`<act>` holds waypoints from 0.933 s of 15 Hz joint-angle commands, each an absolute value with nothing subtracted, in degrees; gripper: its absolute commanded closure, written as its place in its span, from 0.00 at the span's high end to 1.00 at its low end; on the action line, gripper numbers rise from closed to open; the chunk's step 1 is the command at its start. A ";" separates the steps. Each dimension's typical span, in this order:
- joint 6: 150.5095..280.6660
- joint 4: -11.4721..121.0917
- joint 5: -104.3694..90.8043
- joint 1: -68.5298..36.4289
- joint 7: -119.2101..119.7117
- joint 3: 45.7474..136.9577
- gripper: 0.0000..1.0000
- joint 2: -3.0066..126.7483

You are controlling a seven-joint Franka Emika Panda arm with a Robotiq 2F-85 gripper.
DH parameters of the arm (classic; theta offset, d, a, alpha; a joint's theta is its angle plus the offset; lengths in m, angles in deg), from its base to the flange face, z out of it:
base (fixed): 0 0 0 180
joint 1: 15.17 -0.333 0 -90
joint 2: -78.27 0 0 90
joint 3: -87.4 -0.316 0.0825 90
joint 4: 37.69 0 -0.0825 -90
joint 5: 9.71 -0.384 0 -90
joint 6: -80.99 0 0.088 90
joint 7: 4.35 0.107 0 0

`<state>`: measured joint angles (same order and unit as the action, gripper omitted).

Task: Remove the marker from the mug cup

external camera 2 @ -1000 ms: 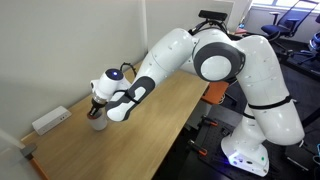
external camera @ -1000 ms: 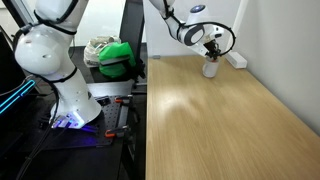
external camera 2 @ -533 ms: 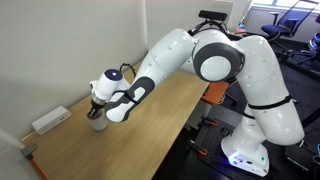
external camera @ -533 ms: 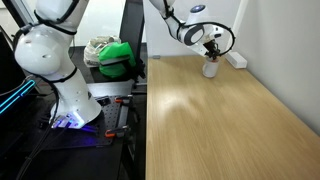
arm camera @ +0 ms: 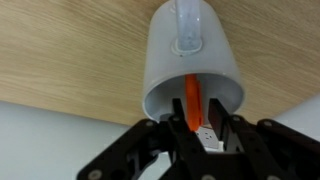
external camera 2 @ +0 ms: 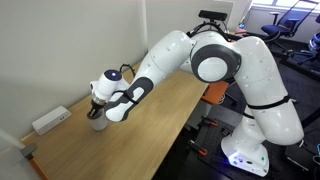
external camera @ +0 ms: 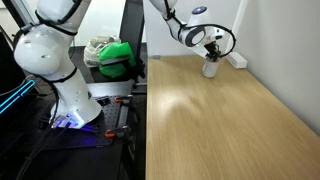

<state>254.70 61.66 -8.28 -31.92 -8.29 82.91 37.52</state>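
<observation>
The light grey-white mug cup [arm camera: 190,55] stands on the wooden table near its far corner, and shows in both exterior views [external camera: 210,69] [external camera 2: 97,123]. The red-orange marker [arm camera: 191,98] stands inside it, leaning on the rim. My gripper [arm camera: 196,106] hangs directly over the mug's mouth, seen also in both exterior views [external camera: 211,52] [external camera 2: 97,110]. Its two black fingers [arm camera: 178,112] reach down on either side of the marker's top. A small gap still shows between the marker and one finger, so the jaws are not closed on it.
A flat white rectangular block [external camera: 236,59] [external camera 2: 50,121] lies just beyond the mug by the wall. The wooden table [external camera: 220,120] stretches toward the front. A green bag [external camera: 117,55] sits on a cart beside the table, near the robot base.
</observation>
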 commanded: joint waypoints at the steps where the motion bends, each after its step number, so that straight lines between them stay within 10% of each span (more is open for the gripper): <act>1: 251.90 59.12 -7.87 -30.53 -7.11 81.30 0.35 36.47; 14: 250.27 56.45 -8.24 -28.56 -7.82 78.70 0.32 34.23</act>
<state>252.82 58.70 -8.29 -29.82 -8.29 80.14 35.12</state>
